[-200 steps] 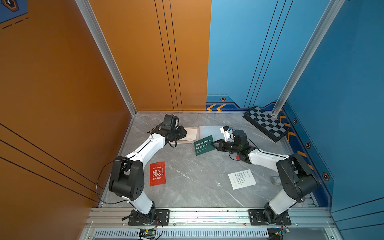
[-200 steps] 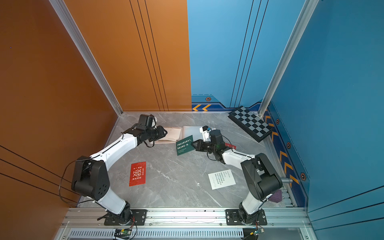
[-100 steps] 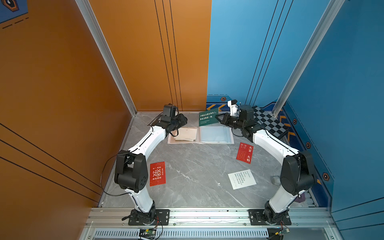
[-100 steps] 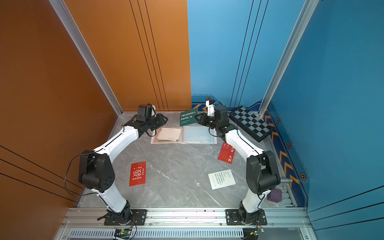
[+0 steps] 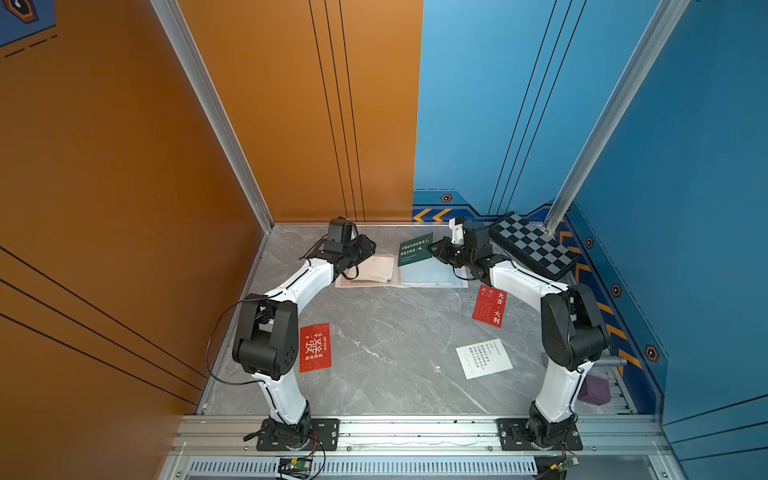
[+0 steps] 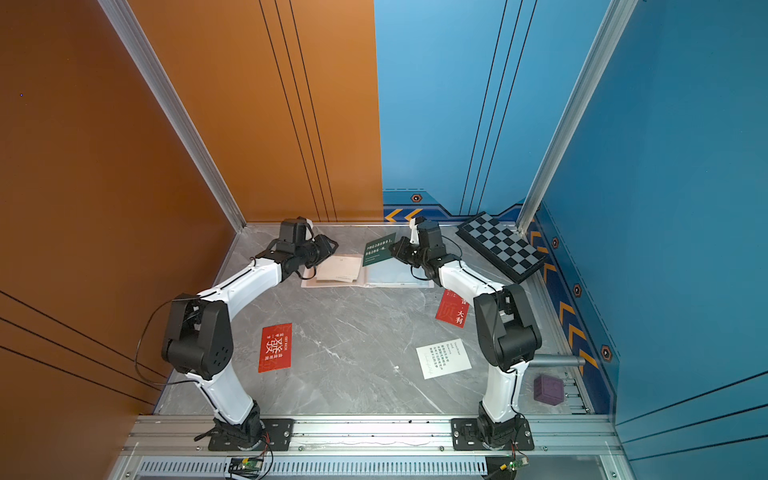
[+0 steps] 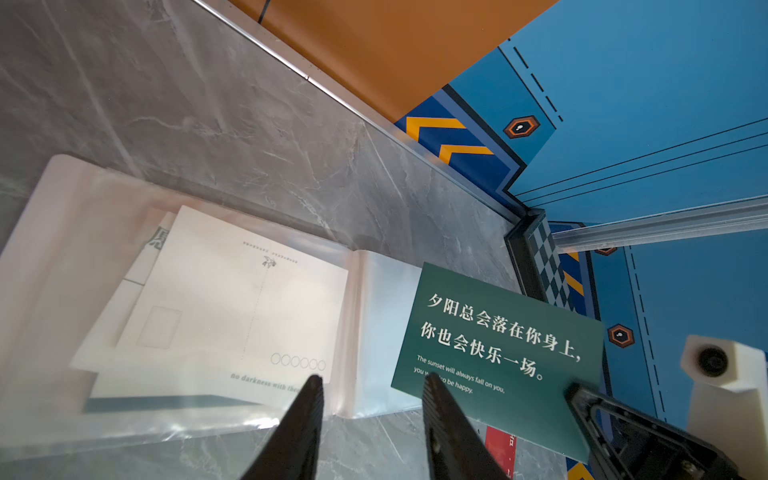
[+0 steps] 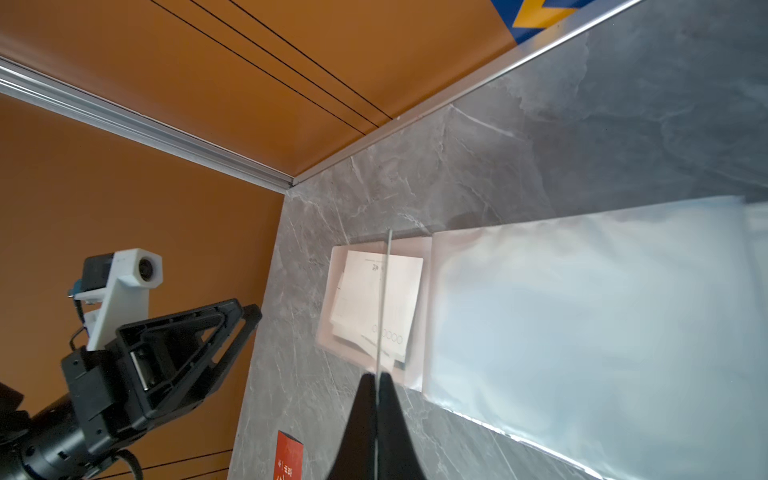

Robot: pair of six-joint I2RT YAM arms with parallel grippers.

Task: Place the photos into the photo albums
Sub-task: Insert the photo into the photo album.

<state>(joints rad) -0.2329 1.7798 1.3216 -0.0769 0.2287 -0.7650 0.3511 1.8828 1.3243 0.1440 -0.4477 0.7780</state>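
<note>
My right hand (image 8: 376,380) pinches the dark green card (image 7: 498,345) by one edge above the open photo album (image 5: 432,276). I judge the card thin, light and slick, best held near its edge. My left hand (image 7: 372,379) hangs part-open, empty.

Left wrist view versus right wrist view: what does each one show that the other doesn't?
Only the left wrist view shows the print on the dark green card and the checkered board. Only the right wrist view shows that card edge-on, a thin line, and the left arm's white camera. Both show the open album holding white cards, and a red card outside it.
</note>
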